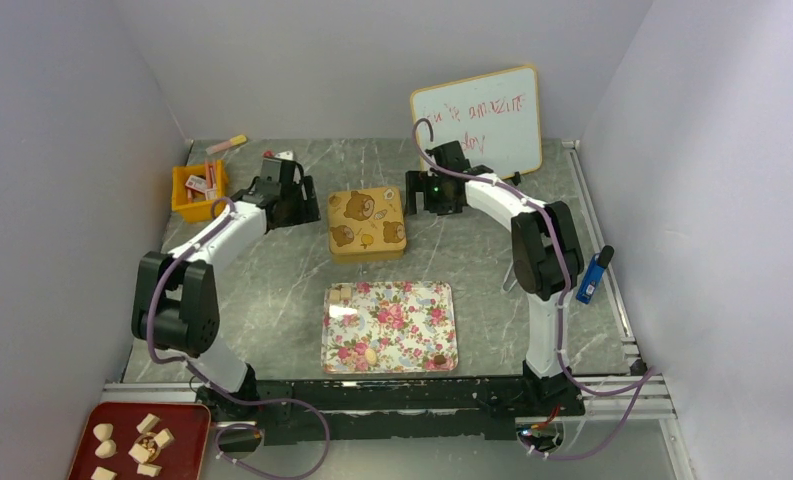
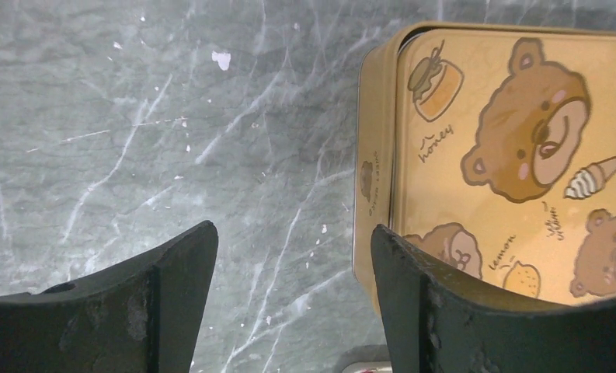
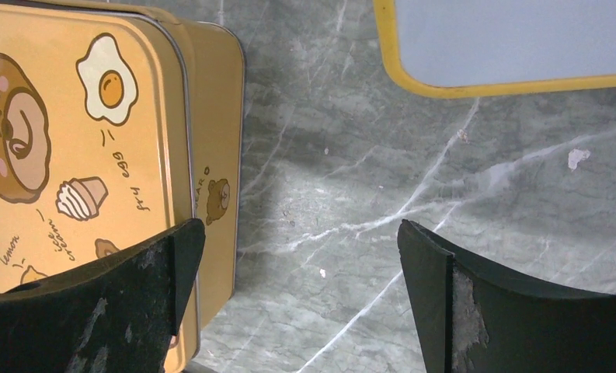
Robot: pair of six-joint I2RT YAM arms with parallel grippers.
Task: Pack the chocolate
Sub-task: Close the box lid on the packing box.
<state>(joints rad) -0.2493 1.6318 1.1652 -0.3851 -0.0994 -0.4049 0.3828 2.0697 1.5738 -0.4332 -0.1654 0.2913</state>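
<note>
Grey marbled stone is covering the table on which a yellow tin, printed with cartoon bears, is sitting closed near the middle. The left fingers are hanging just at its 9 o'clock side and the right fingers just at its 3 o'clock side. Both pairs are standing wide apart and holding nothing. In each wrist view one fingertip is overlapping the tin's edge, though contact cannot be told.

At the tin's 6 o'clock a floral tray is lying flat, carrying only a few small pieces near its corners. Most of the chocolate, in cream and tan bite-size pieces, is resting on a red tray. That tray is sitting at 7 o'clock in the overhead view, beyond the table's near edge and beside the left arm's base, well apart from both pairs of fingers.

An orange bin holding red-and-white packets is standing at 10 o'clock near the back left corner. A yellow-framed whiteboard with red writing is leaning against the back wall at 1 o'clock, just behind the right arm's wrist.
</note>
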